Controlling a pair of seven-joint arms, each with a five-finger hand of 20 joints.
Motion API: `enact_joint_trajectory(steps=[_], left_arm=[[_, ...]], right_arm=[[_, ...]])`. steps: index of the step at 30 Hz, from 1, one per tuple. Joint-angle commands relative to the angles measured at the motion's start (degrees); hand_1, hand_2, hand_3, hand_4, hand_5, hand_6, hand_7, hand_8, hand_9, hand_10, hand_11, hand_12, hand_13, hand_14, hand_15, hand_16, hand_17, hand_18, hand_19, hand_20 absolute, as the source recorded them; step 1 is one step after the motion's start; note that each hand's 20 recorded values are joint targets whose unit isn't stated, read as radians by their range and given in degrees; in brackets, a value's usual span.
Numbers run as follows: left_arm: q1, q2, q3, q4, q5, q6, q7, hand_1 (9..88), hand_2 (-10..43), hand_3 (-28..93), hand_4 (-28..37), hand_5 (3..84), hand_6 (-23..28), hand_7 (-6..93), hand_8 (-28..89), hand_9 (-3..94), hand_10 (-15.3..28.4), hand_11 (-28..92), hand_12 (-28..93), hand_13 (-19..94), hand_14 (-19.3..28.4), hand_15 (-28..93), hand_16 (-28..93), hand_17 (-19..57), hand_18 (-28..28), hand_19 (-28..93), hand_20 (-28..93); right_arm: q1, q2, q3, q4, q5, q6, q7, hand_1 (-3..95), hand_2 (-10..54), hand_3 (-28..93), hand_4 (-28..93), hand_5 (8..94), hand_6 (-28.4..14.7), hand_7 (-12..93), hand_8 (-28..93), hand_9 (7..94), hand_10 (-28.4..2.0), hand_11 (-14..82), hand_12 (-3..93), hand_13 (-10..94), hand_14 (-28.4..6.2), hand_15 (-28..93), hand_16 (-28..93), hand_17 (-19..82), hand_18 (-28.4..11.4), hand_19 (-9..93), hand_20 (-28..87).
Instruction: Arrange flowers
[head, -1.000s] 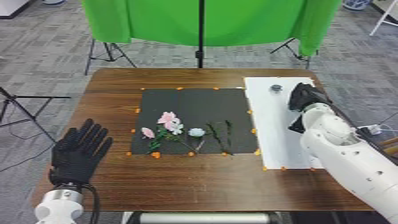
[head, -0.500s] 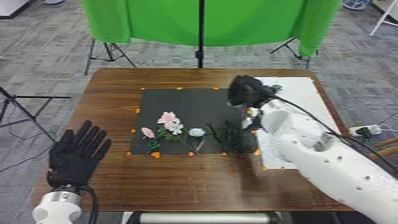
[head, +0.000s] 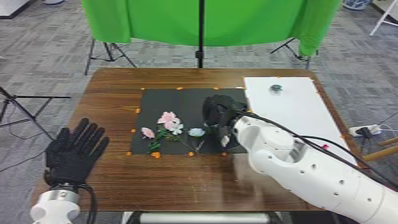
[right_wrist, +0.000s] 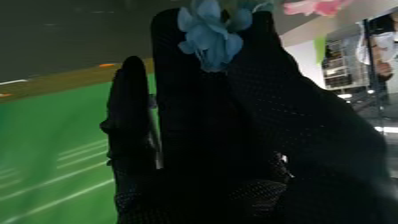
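Grey carpet tiles (head: 44, 65) surround the brown wooden bench (head: 169, 185). Beyond its far edge hangs a bright green cloth (head: 151, 25), with an upright black pole (head: 201, 37) in front. The white jointed right arm (head: 311, 172) crosses the bench's near right part. A white rectangular sheet (head: 289, 107) lies on the right side of the bench, next to a dark grey square mat (head: 178, 100) at the middle.

The black-gloved left hand (head: 75, 155) is at the left edge of the bench, open, its straight fingers spread apart. The black-gloved right hand (head: 222, 112) is over the right part of the mat. A pale blue petalled flower (right_wrist: 211, 35) overlaps its tip in the right wrist view; whether the hand pinches it, I cannot tell.

The flowers to be arranged lie on the mat's near part: the pink blossom (head: 167, 118) is farthest, with the smaller pink bloom (head: 147, 133) nearer and to its left. The white blossom (head: 176, 128) is just nearer than the pink blossom, and the round whitish flower (head: 196, 132) is to the right, near the right hand. A small dark green object (head: 276, 88) sits on the far part of the sheet. Tiny orange marks (head: 155, 155) dot the mat's border.
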Motion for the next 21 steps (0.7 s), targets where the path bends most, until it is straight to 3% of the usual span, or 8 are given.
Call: enact_joint_trajectory(steps=[1,5,8,9,11,21], left_arm=[[0.3,-0.03,0.31,0.21,-0.73,-0.18,-0.03,30.4,11.0,76,-26.3,42.8,9.1,9.8,-8,31.8,14.0,18,12,23,12.6,28,-3,-4.5,12.1,25,14],[0.3,-0.12,0.25,0.17,-0.61,-0.41,-0.21,30.2,11.2,76,-26.4,42.9,9.0,9.9,-8,32.6,14.1,18,12,24,12.8,29,-3,-4.6,12.2,25,14],[0.1,0.00,0.16,0.31,-0.14,-0.61,-0.37,31.0,10.2,76,-26.2,43.0,9.0,10.0,-8,32.8,14.1,18,12,24,12.9,29,-3,-4.6,12.2,26,14],[0.2,-0.04,0.03,0.29,-0.21,-0.86,-0.42,31.7,9.7,77,-25.9,43.0,9.0,10.0,-8,32.9,14.1,18,12,24,12.9,29,-3,-4.5,12.3,26,14],[0.1,-0.07,0.04,0.39,-0.67,-1.28,-0.37,33.1,8.9,77,-25.1,43.1,9.0,10.1,-8,33.5,13.9,18,12,25,12.8,29,-3,-4.5,12.3,26,14],[0.6,-0.08,-0.01,0.38,-0.50,-0.99,-0.40,34.4,6.5,76,-22.2,43.0,8.9,10.3,-8,33.5,13.8,18,12,25,12.7,30,-3,-4.3,12.3,26,14]], right_arm=[[-2.5,0.5,3.0,-0.6,0.6,-1.3,0.5,62.1,-9.5,66,-28,73.1,-0.2,34,0,82.1,-10.1,10.9,41.5,66,-6.8,29,40,28,-19.0,75,37],[-3.6,0.4,3.8,-1.3,0.8,-3.6,0.9,60.0,-9.5,67,-28,70.7,-0.4,29,-4,77.8,-10.7,9.0,35.2,63,-7.9,34,37,27,-19.3,76,37],[-3.9,0.4,4.4,-1.7,0.2,-5.2,1.2,57.7,-9.5,70,-28,67.1,1.1,19,-9,68.9,-11.3,16.5,18.8,60,-9.1,41,36,27,-19.6,77,36],[-3.9,0.5,4.5,-1.8,0.1,-5.4,1.1,57.6,-9.5,70,-28,66.2,1.3,18,-12,67.8,-11.4,16.6,17.3,59,-9.3,43,35,27,-19.6,77,36],[-4.2,0.6,5.0,-1.8,0.1,-5.3,1.1,59.5,-9.5,70,-28,65.0,1.4,18,-14,65.7,-11.0,15.8,16.2,58,-9.3,44,35,26,-19.5,77,36],[-6.6,2.4,8.4,-3.6,-1.1,-1.4,3.3,53.4,-9.5,77,-28,60.0,0.1,18,-14,57.2,-12.0,12.5,14.9,54,-11.5,51,28,23,-20.1,74,34]])
